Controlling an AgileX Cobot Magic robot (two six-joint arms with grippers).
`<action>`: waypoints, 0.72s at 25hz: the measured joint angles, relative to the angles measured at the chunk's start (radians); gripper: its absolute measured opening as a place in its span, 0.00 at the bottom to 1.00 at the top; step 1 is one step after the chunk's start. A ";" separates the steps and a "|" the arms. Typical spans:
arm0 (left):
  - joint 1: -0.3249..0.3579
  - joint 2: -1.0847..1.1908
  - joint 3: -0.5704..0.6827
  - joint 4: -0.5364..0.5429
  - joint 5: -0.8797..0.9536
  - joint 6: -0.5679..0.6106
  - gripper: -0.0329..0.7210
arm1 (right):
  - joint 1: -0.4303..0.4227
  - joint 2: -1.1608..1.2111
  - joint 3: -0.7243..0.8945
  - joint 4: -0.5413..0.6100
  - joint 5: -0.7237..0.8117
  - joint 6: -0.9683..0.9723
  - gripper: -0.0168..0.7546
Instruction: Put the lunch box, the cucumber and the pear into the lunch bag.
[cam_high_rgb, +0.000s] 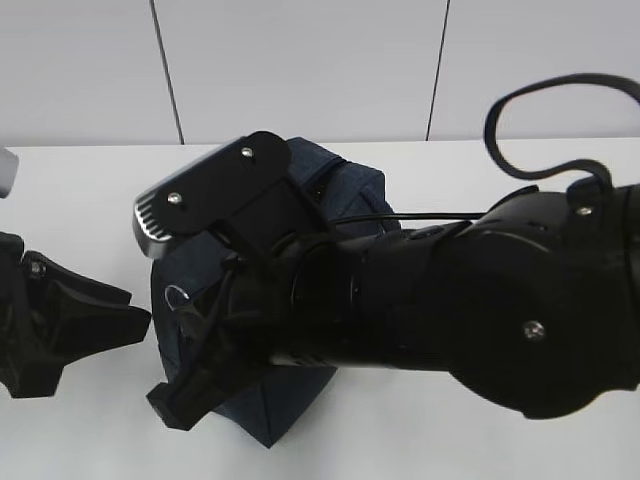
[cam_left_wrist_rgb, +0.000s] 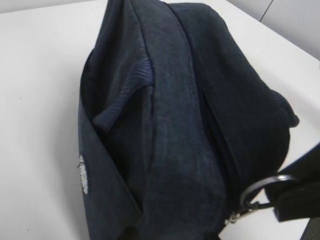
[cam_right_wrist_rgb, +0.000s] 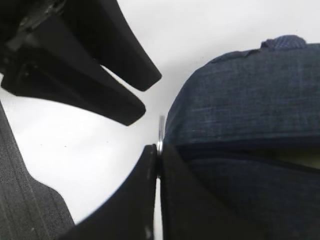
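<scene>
Sitting mid-counter (cam_high_rgb: 80, 200), nearer its front edge, the dark navy lunch bag (cam_left_wrist_rgb: 170, 125) looks boxy and soft, its top zipper open. The bulky right arm (cam_high_rgb: 480, 310) blocks most of it. The right end effector (cam_right_wrist_rgb: 157, 165) pinches the metal ring pull (cam_left_wrist_rgb: 260, 187); the left end effector (cam_high_rgb: 95, 320) sits released just beside.

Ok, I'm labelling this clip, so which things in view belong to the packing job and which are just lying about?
Job: lunch bag; its ring pull, pinched by the right gripper. Not in view: lunch box, cucumber, pear.
Lying about: grey object at the exterior view's left edge, cut off, unidentifiable.
</scene>
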 joint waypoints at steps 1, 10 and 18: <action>0.035 0.013 0.000 -0.023 0.033 0.050 0.39 | -0.001 0.000 0.000 0.000 0.003 -0.002 0.03; 0.074 0.133 -0.001 -0.059 0.134 0.252 0.51 | -0.001 -0.002 0.000 0.000 0.010 -0.008 0.03; 0.015 0.200 -0.003 -0.110 0.090 0.374 0.60 | -0.001 -0.002 0.000 0.000 0.010 -0.008 0.03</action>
